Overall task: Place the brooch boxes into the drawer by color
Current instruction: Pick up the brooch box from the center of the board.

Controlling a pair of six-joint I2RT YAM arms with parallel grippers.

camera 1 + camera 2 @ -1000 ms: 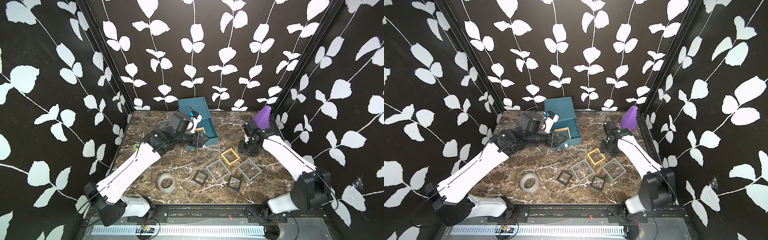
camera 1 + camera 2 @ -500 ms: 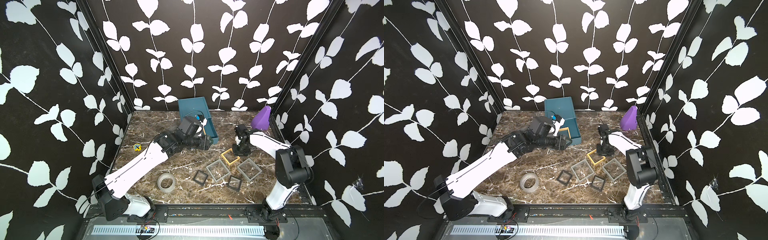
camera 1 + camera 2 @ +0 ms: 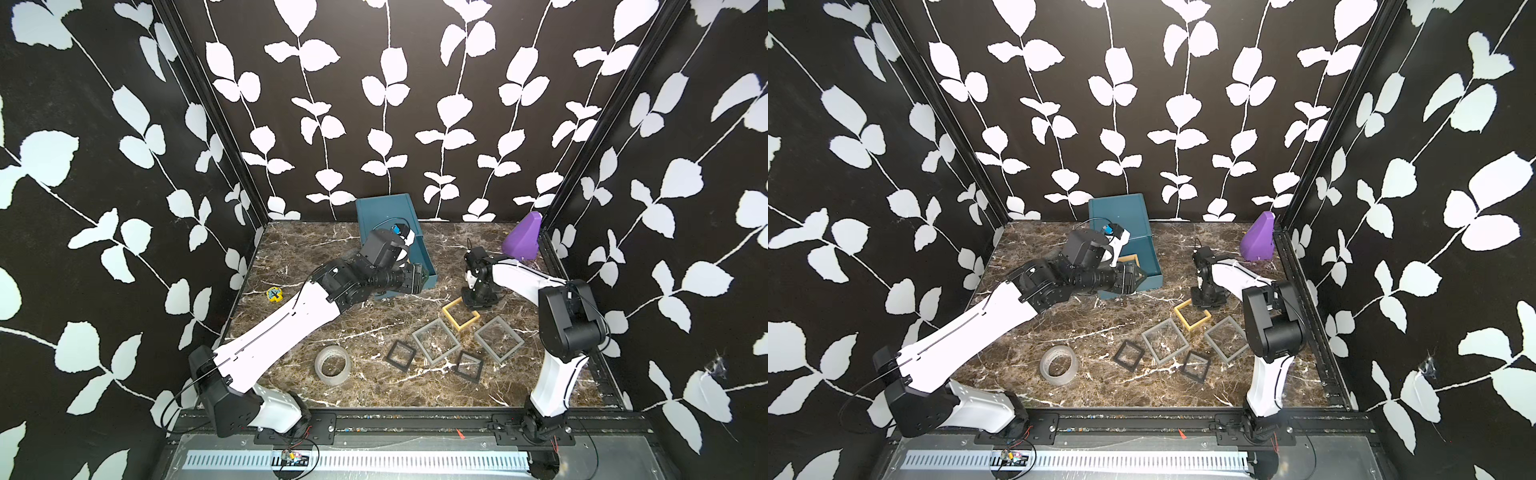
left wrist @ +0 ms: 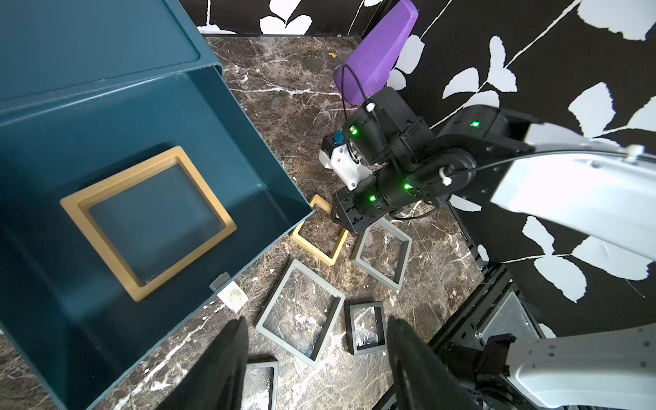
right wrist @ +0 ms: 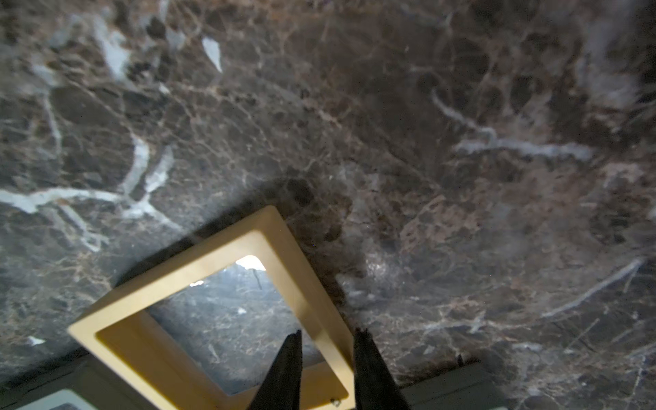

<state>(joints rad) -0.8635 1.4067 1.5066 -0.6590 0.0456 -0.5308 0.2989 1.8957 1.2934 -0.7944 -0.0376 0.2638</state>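
The marble worktop (image 3: 291, 257) fills the booth floor. The left arm (image 3: 282, 328) stretches across it and covers the front and lower part of the teal chest of drawers (image 3: 386, 208). The chest stands at the back, just left of centre, so only its top and the open drawer (image 4: 248, 149) can be made out. The left pincer (image 4: 316, 326) hangs beside that drawer's front corner, spread, with nothing between its fingers.

The right arm (image 3: 519, 274) bends down to the worktop right of the chest. Seen from its own wrist, the right pincer (image 5: 328, 333) straddles one side of the loose yellow frame (image 5: 198, 262). One finger is against the outer edge and a sliver of gap shows on the inner side. Whether it is pinching the frame I cannot tell, and in both top views the wrist hides the fingers.

A purple wedge (image 3: 521, 241) stands in the back right corner. A clear tape roll (image 3: 332, 365) lies near the front, left of the frames. Two grey frames (image 3: 436, 341) (image 3: 498, 338) lie flat at front right, with the loose yellow frame just behind them.

The second yellow frame (image 4: 147, 223) lies flat on the floor of the open drawer. In a top view only a strip of it (image 3: 1129, 259) shows past the left wrist. Two black frames (image 3: 401, 355) (image 3: 469, 365) lie flat in front of the grey ones. In the left wrist view one of them is cut off by the picture edge.

A white pull tab (image 4: 232, 294) sticks out from the drawer front. A small yellow and blue thing (image 3: 274, 294) near the left wall is too small to name.
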